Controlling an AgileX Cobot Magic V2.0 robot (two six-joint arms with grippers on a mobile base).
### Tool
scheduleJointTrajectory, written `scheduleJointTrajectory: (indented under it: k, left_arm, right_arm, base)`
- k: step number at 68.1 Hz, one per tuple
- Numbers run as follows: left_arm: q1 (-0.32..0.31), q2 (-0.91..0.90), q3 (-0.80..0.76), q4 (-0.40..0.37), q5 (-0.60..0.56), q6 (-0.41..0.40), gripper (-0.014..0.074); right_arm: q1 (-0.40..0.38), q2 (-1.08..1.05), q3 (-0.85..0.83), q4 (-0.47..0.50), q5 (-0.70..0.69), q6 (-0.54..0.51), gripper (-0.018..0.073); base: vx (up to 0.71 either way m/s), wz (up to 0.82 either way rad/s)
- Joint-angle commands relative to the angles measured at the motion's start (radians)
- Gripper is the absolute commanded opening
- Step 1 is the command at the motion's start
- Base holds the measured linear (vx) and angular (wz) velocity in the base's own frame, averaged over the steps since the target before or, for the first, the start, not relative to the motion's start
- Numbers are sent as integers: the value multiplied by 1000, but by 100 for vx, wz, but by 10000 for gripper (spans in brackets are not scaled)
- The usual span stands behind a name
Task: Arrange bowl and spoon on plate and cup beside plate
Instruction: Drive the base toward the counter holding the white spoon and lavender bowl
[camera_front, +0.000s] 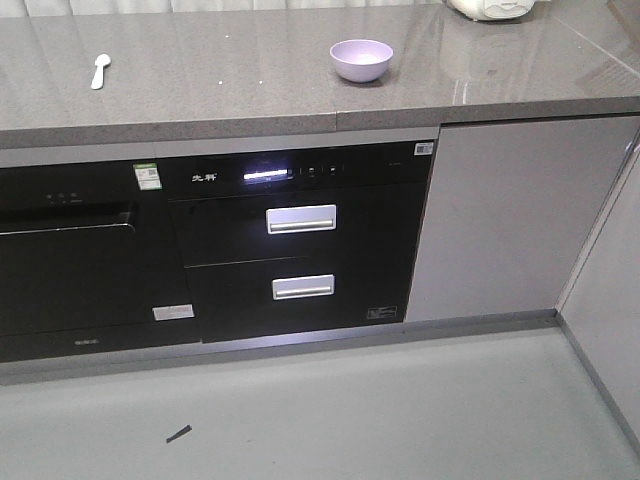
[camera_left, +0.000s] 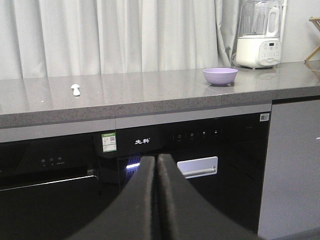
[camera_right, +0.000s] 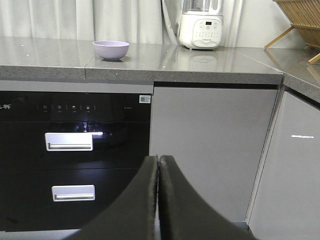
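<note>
Soft even light; pale glare on countertop; front view slightly grainy.

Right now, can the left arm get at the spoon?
Probably yes, not yet. The spoon lies alone on the countertop, the bowl far to its right. But the left gripper is shut and stands back from the countertop, so it must advance and open first.

The bowl is smooth lavender plastic with a soft sheen; the spoon is pale plastic. The countertop is speckled grey stone, polished and reflective. The appliance fronts are glossy black glass, their drawer handles brushed metal. The curtains are white cloth.
</note>
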Motion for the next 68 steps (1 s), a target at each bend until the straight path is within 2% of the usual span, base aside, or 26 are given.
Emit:
scheduleJointTrajectory:
  k: [1, 68]
  left_arm:
    - [-4, -7, -31, -8, -70, -4, -6]
    - [-4, -7, -31, -8, -70, -4, -6]
  right_arm:
    - [-3, -14, 3, -13, -73, -2, -3]
    - [-3, -14, 3, -13, -73, -2, -3]
  base:
    - [17, -9]
    - [13, 4]
